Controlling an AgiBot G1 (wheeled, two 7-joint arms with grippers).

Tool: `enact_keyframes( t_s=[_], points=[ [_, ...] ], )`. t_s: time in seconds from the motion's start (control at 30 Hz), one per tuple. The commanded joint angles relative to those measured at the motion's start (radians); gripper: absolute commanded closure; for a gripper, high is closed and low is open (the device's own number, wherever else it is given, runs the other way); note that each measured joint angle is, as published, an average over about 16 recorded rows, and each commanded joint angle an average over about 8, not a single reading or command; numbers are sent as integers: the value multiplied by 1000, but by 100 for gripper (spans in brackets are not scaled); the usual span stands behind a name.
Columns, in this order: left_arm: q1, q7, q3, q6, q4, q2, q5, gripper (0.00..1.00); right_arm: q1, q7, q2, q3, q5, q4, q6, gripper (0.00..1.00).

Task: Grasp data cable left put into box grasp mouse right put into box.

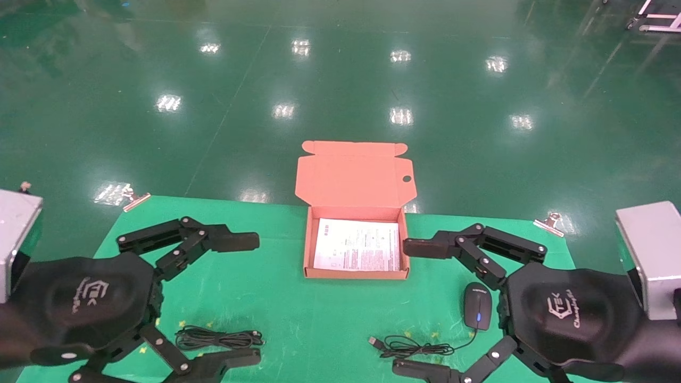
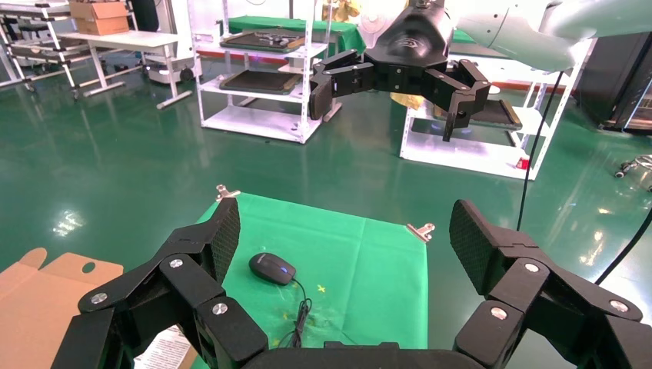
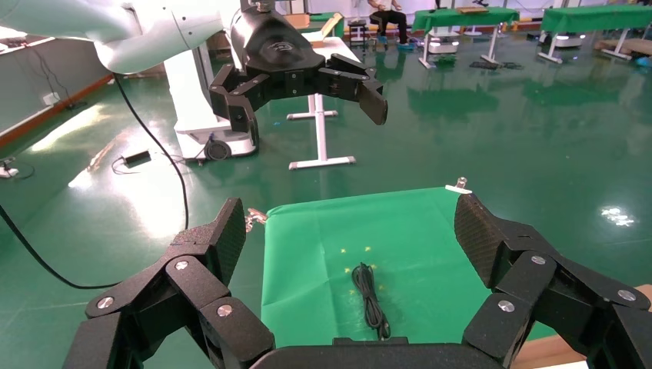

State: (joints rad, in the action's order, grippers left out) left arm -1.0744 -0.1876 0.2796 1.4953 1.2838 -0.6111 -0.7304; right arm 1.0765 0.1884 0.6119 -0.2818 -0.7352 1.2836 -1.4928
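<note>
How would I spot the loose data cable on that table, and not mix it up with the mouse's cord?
Start at the open orange box in the middle of the green table. Look toward the robot's left, near the front edge, beside the open left gripper: the data cable lies there as a narrow black bundle of loops. Unlike the cord on the other side, it joins no mouse.

The scene is evenly and brightly lit from overhead; rows of lamps are mirrored as white glare on the glossy green floor (image 1: 340, 80). Shadows are faint. The far background is perhaps slightly softened.
</note>
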Motion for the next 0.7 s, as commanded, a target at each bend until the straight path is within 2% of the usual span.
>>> enact_keyframes(
  t_s=[0.03, 0.47, 0.7],
  points=[
    [0, 0, 0, 0, 0, 0, 0, 0, 0, 0, 0, 0, 0, 0, 0, 0],
    [-3, -5, 5, -1, 1, 0, -8, 0, 2, 0, -3, -3, -11, 1, 3, 0],
    [-51, -24, 50, 10, 22, 6, -113, 0, 42, -19, -14, -34, -114, 33, -3, 0]
  ],
)
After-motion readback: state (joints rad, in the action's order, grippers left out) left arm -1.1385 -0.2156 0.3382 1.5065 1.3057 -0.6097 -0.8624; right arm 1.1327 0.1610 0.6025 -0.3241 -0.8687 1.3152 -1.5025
